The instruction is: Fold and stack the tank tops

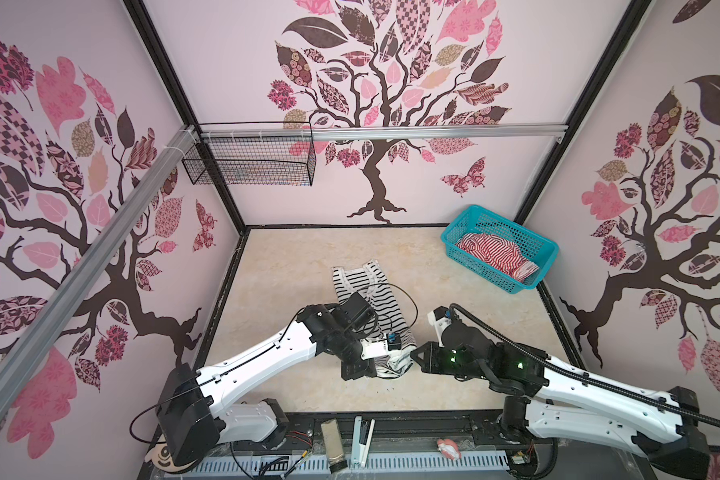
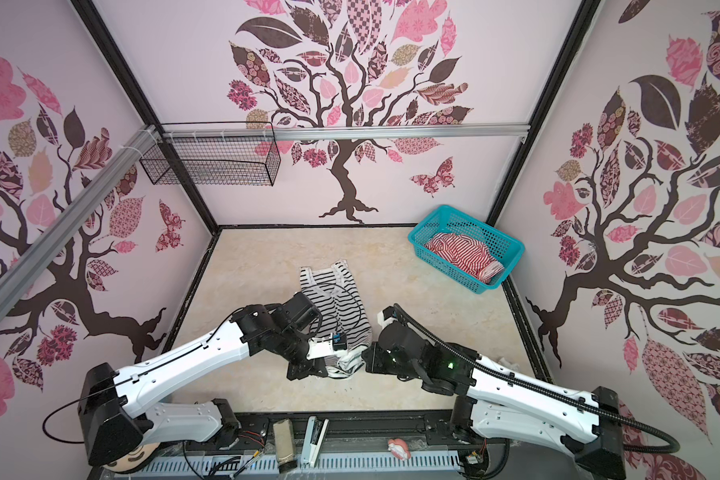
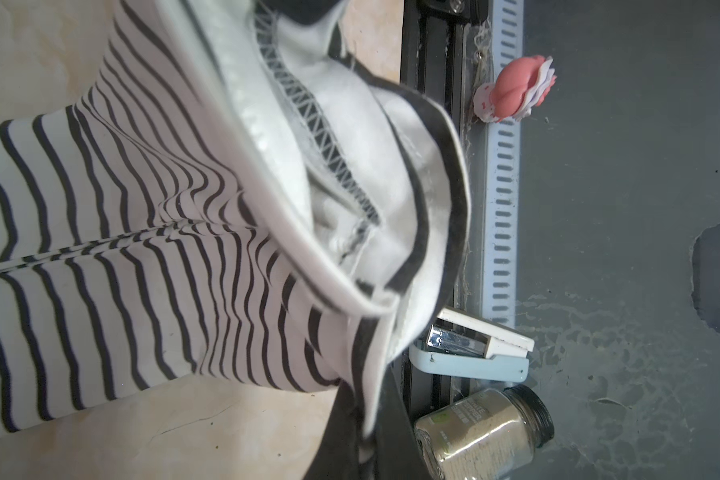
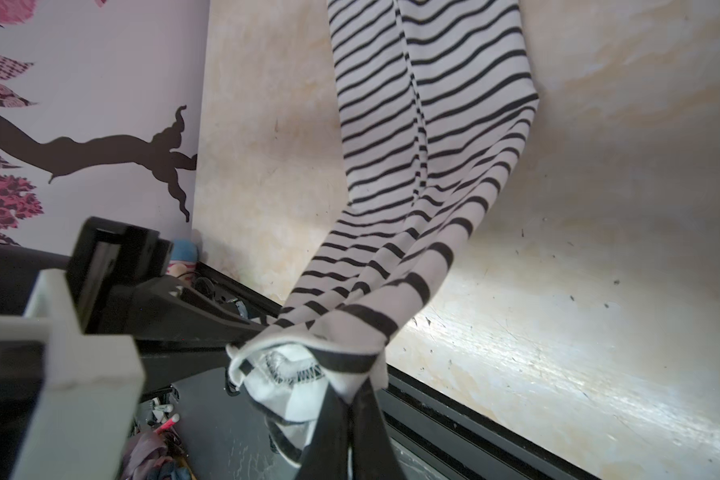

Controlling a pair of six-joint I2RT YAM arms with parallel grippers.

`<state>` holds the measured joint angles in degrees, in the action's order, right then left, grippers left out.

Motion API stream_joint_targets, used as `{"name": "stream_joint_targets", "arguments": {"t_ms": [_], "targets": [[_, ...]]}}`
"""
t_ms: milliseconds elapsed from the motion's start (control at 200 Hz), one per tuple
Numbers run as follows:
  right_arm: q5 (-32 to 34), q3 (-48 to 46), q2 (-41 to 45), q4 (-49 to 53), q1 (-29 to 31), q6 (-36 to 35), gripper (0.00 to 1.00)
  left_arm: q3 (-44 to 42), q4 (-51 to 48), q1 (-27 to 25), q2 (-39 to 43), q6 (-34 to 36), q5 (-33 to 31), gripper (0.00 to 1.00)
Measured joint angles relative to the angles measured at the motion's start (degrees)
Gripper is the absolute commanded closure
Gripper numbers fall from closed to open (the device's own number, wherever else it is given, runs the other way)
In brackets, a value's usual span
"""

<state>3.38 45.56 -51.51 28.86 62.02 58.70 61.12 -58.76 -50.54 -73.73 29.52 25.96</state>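
The black-and-white tank top (image 1: 366, 286) (image 2: 341, 299) lies lengthwise on the middle of the table, straps towards the back wall. Its near hem is bunched and lifted off the table. My left gripper (image 1: 377, 370) (image 2: 327, 368) (image 3: 366, 449) is shut on the hem's left part. My right gripper (image 1: 414, 357) (image 2: 364, 355) (image 4: 350, 415) is shut on the right part, close beside it. The striped cloth (image 3: 100, 208) (image 4: 433, 124) hangs away from both grips down to the table. The red-and-white tank top (image 1: 495, 249) (image 2: 462, 251) lies crumpled in the teal basket (image 1: 483, 270) (image 2: 449, 266).
The teal basket stands at the table's back right corner. A black wire basket (image 1: 250, 162) hangs on the back wall, left. Past the table's front edge lie a jar (image 1: 334, 444) (image 3: 479, 436), a stapler (image 1: 362, 440) (image 3: 474, 357) and a pink toy (image 1: 449, 449) (image 3: 516, 89).
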Motion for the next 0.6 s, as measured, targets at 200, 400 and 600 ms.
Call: {"name": "stream_joint_targets", "arguments": {"t_ms": [200, 400, 600], "targets": [[-0.5, 6.0, -5.7, 1.0, -6.6, -4.5, 1.00, 1.2, 1.5, 7.9, 0.3, -1.3, 0.2, 0.90], [-2.9, 12.6, -13.9, 0.5, -13.0, -10.2, 1.00, 3.7, 5.2, 12.7, -1.0, -1.0, -0.9, 0.89], [-8.7, 16.2, -23.7, -2.4, -22.2, -15.5, 1.00, 4.3, 11.4, 18.4, -7.7, -0.7, -2.8, 0.87]]}}
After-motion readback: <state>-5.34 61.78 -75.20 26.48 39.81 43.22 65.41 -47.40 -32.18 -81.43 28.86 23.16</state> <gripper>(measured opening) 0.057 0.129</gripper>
